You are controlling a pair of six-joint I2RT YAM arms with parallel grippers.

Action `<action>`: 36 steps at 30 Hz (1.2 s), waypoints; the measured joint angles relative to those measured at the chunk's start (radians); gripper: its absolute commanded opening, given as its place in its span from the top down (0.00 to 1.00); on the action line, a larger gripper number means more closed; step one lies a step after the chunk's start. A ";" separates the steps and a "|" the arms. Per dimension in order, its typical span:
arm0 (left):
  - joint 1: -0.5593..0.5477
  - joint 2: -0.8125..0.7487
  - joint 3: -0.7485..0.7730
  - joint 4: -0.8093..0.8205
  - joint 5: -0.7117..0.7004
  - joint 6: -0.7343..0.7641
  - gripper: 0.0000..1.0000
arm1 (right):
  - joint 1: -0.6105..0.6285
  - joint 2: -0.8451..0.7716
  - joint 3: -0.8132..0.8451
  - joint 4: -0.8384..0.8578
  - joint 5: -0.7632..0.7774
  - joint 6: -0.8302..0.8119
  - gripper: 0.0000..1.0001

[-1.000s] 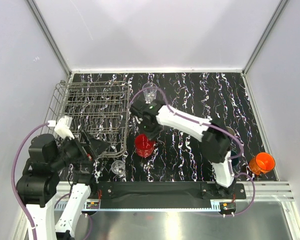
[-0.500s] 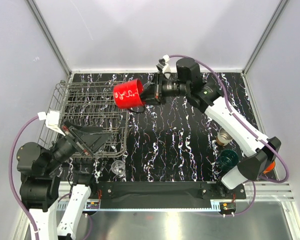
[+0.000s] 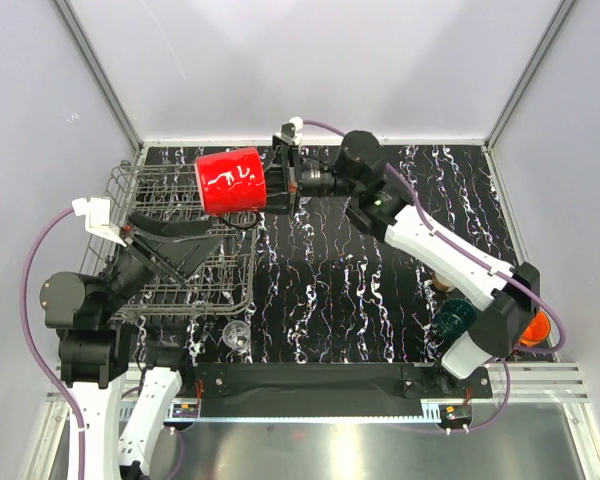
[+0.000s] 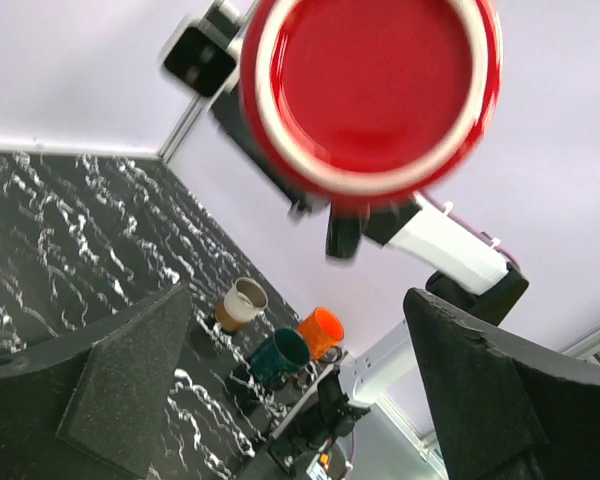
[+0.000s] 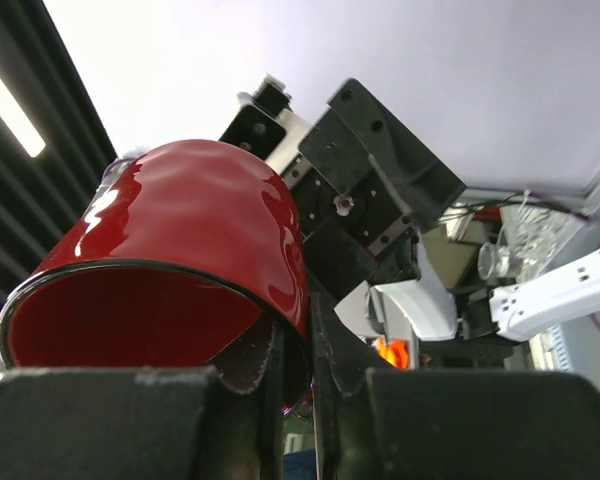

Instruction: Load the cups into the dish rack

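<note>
Right tool (image 3: 272, 190) clamped on red cup (image 3: 230, 181); white glints on its glossy side; over dish rack (image 3: 148, 205) 1 o'clock corner. Left tool (image 3: 192, 248) apart.

I'm looking at a black tabletop (image 3: 330, 300) streaked with white marbling. It is boxed in by pale lilac-grey panels: a back wall (image 3: 310, 70), a left wall (image 3: 40, 150) and a right wall (image 3: 580, 200). Aluminium posts (image 3: 100, 75) rise at both back corners. A black strip (image 3: 310, 380) edges the near side, with a brushed metal sheet (image 3: 330, 445) below it. The right wrist view catches a bright strip light (image 5: 10, 110) among dark slats.
</note>
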 measured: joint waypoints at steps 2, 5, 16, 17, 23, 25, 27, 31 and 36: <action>0.000 0.011 0.000 0.033 0.000 -0.006 0.13 | 0.016 0.007 -0.015 0.029 -0.001 0.034 1.00; 0.000 0.024 -0.001 0.072 0.003 -0.014 0.19 | 0.024 0.018 -0.031 0.053 0.000 0.073 1.00; 0.000 0.045 -0.006 0.109 0.048 -0.035 0.34 | 0.032 0.059 -0.028 0.055 0.007 0.098 1.00; 0.000 0.052 -0.006 0.107 0.053 -0.040 0.37 | 0.036 0.071 -0.020 0.043 0.008 0.092 1.00; 0.001 0.092 -0.006 0.068 0.082 -0.054 0.48 | 0.043 0.105 0.020 -0.015 0.010 0.045 1.00; 0.001 0.102 -0.006 0.051 0.091 -0.055 0.56 | 0.047 0.108 0.031 -0.031 0.010 0.028 1.00; 0.002 0.106 -0.006 0.038 0.098 -0.053 0.58 | 0.050 0.110 0.038 -0.042 0.009 0.015 1.00; 0.001 0.106 -0.006 0.019 0.109 -0.053 0.59 | 0.059 0.127 0.061 -0.056 0.008 -0.003 1.00; 0.001 0.113 -0.006 -0.006 0.118 -0.054 0.74 | 0.063 0.139 0.068 -0.057 0.011 -0.007 1.00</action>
